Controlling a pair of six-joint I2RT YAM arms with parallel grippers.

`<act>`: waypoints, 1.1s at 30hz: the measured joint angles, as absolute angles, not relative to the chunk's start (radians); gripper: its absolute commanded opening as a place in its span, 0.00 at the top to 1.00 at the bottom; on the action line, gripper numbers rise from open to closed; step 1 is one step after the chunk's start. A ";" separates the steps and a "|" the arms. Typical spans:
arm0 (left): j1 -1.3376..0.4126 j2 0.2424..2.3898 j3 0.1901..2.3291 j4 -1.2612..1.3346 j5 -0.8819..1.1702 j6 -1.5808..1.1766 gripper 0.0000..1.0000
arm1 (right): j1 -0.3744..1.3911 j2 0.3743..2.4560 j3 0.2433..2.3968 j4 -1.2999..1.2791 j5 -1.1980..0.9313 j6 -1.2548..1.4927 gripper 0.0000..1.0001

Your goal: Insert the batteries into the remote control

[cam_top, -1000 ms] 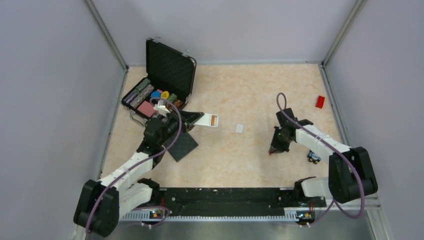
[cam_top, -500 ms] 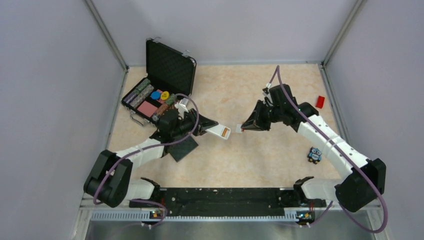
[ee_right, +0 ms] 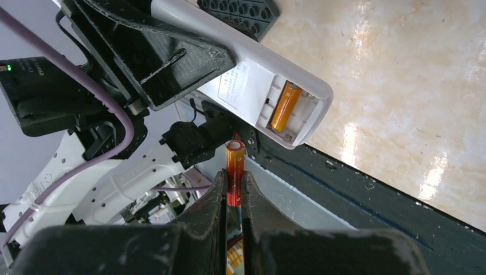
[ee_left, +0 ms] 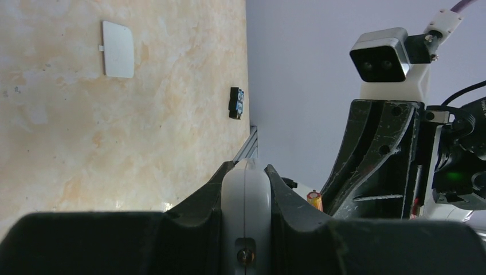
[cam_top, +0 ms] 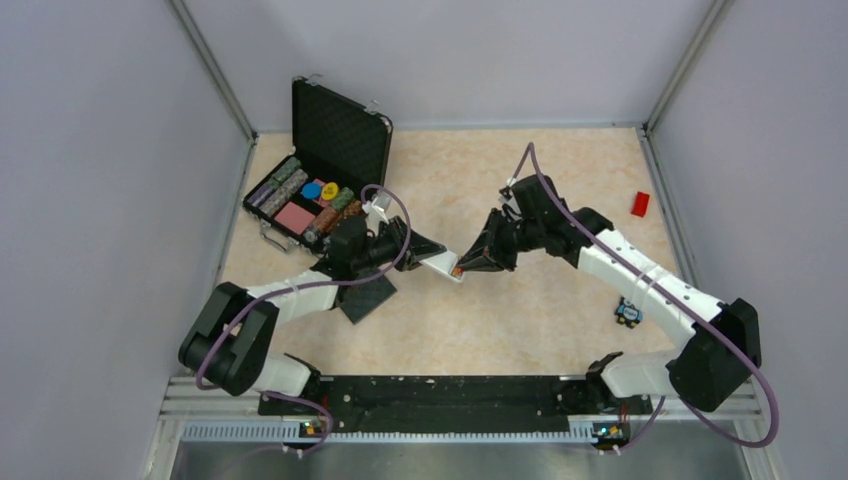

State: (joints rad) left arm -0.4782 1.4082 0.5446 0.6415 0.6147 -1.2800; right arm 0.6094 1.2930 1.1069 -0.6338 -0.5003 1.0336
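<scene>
- Clamping the remote (ee_right: 240, 80) by its long sides, the left pincer (cam_top: 420, 248) is closed tight on the white body. It holds the remote above the table (cam_top: 520, 320), with the open battery slot turned toward the other arm.
- The right pincer (ee_right: 234, 184) is nearly shut, with only a narrow gap. It grips the held battery (ee_right: 234, 163) by its lower half, so the capped end sticks out past the fingertips.
- The held battery points at the remote's open end and is close to it. I cannot tell whether they touch.
- The seated battery (ee_right: 285, 106) lies crosswise to the remote's length in one side of the slot.
- A small white cover (ee_left: 117, 48) lies flat on the table, well apart from both pincers.
</scene>
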 measured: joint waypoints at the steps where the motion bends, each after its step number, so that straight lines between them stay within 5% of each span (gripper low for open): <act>1: -0.479 1.410 0.545 0.644 0.615 -1.280 1.00 | 0.614 1.301 1.106 -0.632 -0.499 1.040 0.99; 33: -0.482 1.410 0.554 0.651 0.614 -1.257 1.00 | 0.616 1.339 1.031 -0.611 -0.470 1.149 0.99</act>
State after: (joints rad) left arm -0.4816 1.4097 0.5537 0.6510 0.6144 -1.2572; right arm 0.6155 1.3392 1.0313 -0.6109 -0.4702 1.1488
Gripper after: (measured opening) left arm 0.265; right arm 0.063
